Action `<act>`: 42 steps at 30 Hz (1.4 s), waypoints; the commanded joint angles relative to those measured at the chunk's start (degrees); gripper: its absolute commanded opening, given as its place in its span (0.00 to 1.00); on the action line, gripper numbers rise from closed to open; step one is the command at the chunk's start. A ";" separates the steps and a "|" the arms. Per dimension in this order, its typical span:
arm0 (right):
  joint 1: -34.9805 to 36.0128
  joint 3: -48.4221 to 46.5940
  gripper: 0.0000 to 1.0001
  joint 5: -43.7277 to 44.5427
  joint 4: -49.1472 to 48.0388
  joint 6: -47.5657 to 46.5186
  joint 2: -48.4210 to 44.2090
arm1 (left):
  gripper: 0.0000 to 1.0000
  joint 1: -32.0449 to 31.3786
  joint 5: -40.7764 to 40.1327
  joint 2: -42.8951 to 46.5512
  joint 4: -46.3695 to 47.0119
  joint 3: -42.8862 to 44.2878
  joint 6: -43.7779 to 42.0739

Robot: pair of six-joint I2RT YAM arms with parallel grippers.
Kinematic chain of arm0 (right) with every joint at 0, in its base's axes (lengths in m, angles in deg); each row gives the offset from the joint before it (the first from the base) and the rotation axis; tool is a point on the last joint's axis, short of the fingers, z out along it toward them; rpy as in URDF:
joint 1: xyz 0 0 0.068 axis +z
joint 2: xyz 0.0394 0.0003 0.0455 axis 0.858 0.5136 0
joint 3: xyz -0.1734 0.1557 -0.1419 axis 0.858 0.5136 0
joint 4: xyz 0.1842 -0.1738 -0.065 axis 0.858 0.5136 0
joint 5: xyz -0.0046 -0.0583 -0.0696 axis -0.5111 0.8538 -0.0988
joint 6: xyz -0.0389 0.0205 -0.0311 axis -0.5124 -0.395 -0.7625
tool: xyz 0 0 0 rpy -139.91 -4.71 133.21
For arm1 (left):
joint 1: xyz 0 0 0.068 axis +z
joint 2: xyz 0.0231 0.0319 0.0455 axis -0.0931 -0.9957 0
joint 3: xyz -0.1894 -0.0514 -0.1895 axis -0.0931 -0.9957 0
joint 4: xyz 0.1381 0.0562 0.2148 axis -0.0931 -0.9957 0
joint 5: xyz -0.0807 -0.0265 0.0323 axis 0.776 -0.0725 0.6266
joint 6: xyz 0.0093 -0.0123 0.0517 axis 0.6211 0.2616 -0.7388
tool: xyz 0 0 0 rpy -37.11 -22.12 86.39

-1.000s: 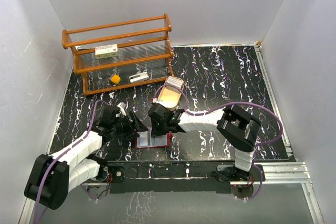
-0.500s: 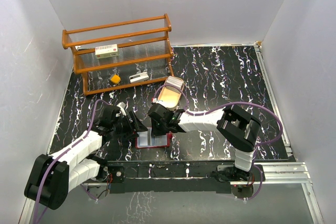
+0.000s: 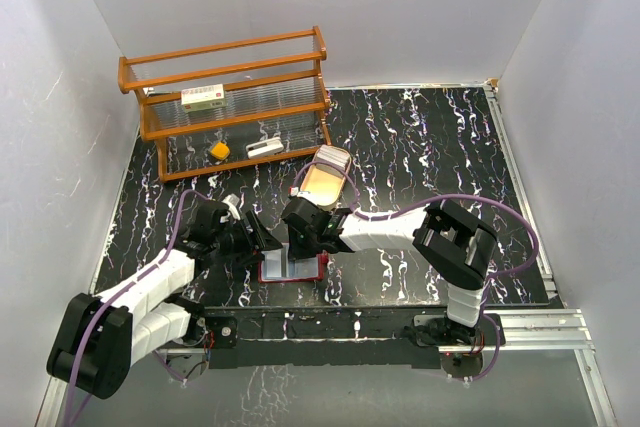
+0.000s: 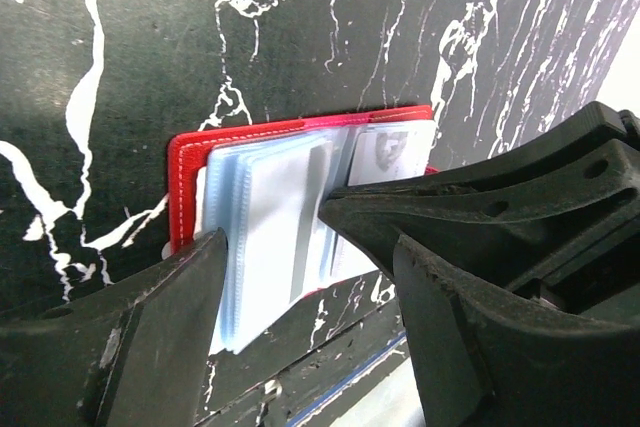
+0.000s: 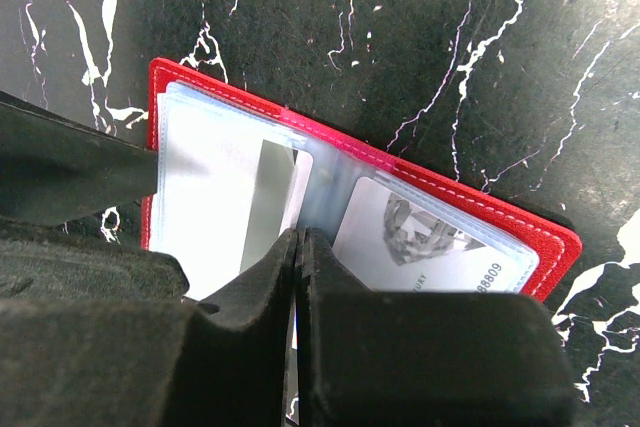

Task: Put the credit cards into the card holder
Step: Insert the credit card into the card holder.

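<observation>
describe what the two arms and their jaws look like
The left arm and right arm have white link shells joined by bulky black joint housings. A thin purple cable loops along each. The jaws are matte black, thick, wedge-shaped plastic, with no markings visible.

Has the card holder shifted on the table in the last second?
No. The card holder sits exactly as far below the wooden rack as before.

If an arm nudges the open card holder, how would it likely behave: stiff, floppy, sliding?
The card holder lies flat and thin on the smooth-looking table, so a nudge would probably slide it rather than tip it. Its clear sleeves fan up loosely from the spine, so they likely flop and bend. Lifted by one cover, it would probably fold shut.
</observation>
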State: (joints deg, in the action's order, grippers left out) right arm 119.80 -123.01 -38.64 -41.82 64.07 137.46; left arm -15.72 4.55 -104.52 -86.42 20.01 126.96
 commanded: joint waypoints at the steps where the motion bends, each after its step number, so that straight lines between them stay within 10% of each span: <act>1: 0.67 0.89 0.00 2.26 0.79 -0.96 2.82 | 0.66 0.18 3.29 1.37 1.36 -0.29 1.57; 18: 0.72 4.88 0.10 1.97 -7.69 -0.50 -0.28 | 0.65 0.23 8.37 4.20 5.93 -1.46 4.91; 34: 0.63 14.02 0.22 5.27 -15.49 -0.18 -9.34 | 0.21 0.19 11.04 3.64 10.38 -2.48 7.18; 42: 0.63 14.13 0.29 4.44 -13.54 -0.39 -12.95 | 0.15 0.23 9.89 2.91 10.37 -2.87 6.94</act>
State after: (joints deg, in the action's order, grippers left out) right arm 120.22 -108.68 -35.36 -56.66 64.20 127.95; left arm -15.72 13.80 -101.59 -76.49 17.60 134.06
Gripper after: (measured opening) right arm 0.275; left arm 0.148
